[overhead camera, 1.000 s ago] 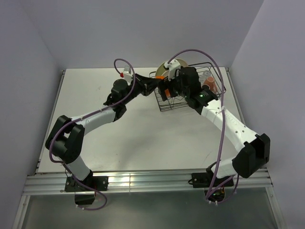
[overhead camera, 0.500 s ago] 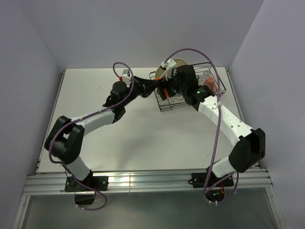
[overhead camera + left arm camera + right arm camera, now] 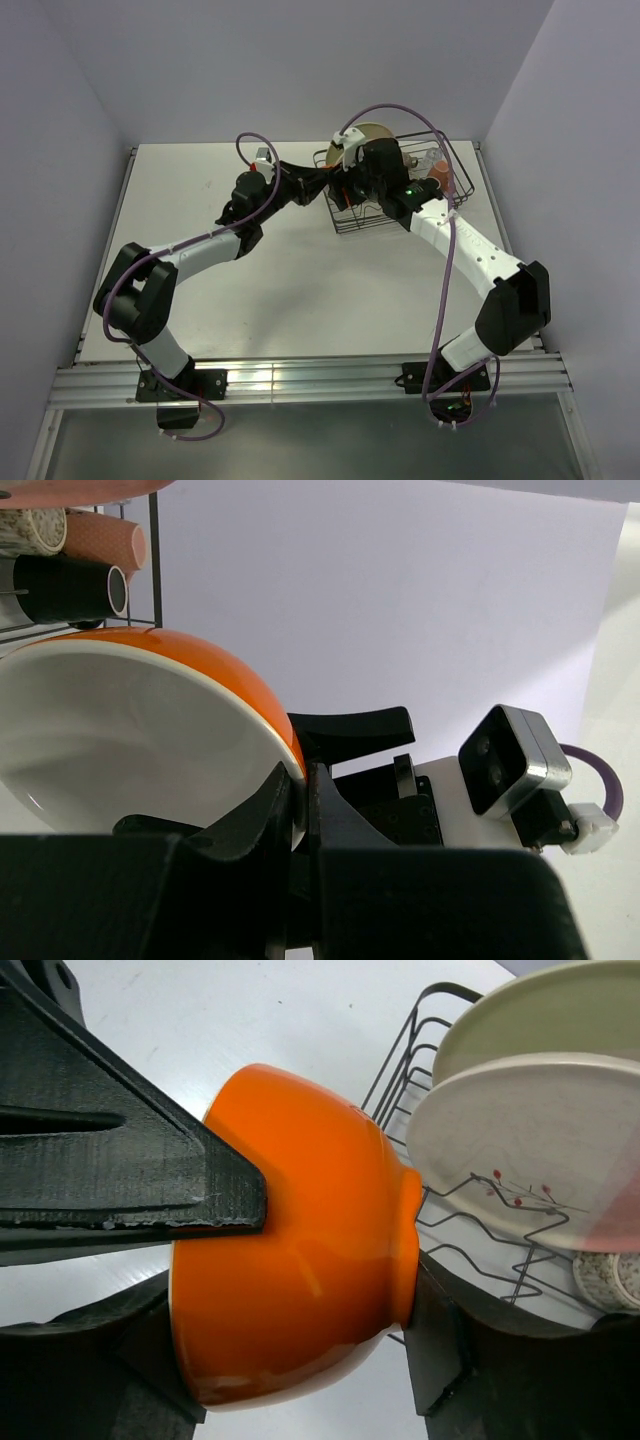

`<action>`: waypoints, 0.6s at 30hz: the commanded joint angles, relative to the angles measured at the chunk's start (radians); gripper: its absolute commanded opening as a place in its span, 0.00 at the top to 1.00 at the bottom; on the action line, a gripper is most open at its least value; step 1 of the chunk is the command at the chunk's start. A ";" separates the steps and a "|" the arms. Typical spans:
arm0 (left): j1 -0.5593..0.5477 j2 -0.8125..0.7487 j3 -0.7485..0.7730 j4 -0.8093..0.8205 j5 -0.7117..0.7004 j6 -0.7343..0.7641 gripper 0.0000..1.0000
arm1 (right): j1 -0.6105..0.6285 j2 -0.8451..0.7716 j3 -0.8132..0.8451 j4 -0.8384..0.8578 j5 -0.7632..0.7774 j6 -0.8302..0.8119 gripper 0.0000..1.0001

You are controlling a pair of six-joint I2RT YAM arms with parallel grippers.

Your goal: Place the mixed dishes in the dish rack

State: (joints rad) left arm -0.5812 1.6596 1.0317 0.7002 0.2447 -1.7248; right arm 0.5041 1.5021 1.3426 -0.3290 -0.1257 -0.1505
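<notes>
Overhead, dish rack (image 3: pixel 350 227) at the worktop's (image 3: pixel 300 285) far right corner; left wrist: left claw (image 3: pixel 300 780) clamps the orange bowl's (image 3: pixel 130 730) rim beside it; right wrist: right claw (image 3: pixel 300 1345) straddles the bowl, grip unclear, so an early release could drop it.

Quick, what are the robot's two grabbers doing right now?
Left gripper: closed, pinching the orange bowl by its rim.
Right gripper: jaws around the same bowl; cannot tell if it grips.

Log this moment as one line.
left end effector: shut on orange bowl rim | right end effector: straddling bowl, contact unclear
</notes>
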 commanded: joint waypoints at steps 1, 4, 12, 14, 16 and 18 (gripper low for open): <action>0.003 -0.046 0.004 0.130 0.011 -0.032 0.99 | -0.012 0.004 0.040 0.013 0.049 0.011 0.39; 0.001 -0.038 -0.001 0.128 0.013 -0.036 0.95 | -0.010 -0.006 0.027 0.034 0.051 0.011 0.47; 0.001 -0.021 0.008 0.119 0.024 -0.048 0.68 | -0.012 -0.017 0.001 0.064 0.060 0.017 0.53; 0.001 -0.024 0.011 0.087 0.025 -0.038 0.58 | -0.013 -0.019 0.000 0.070 0.061 0.022 0.53; 0.001 -0.031 0.014 0.061 0.024 -0.030 0.52 | -0.013 -0.017 -0.002 0.073 0.063 0.023 0.55; 0.003 -0.037 0.014 0.047 0.024 -0.019 0.46 | -0.013 -0.019 -0.002 0.077 0.066 0.023 0.55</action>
State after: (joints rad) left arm -0.5800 1.6596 1.0275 0.7212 0.2577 -1.7512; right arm 0.4969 1.5021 1.3334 -0.3176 -0.0860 -0.1417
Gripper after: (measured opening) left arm 0.525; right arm 0.643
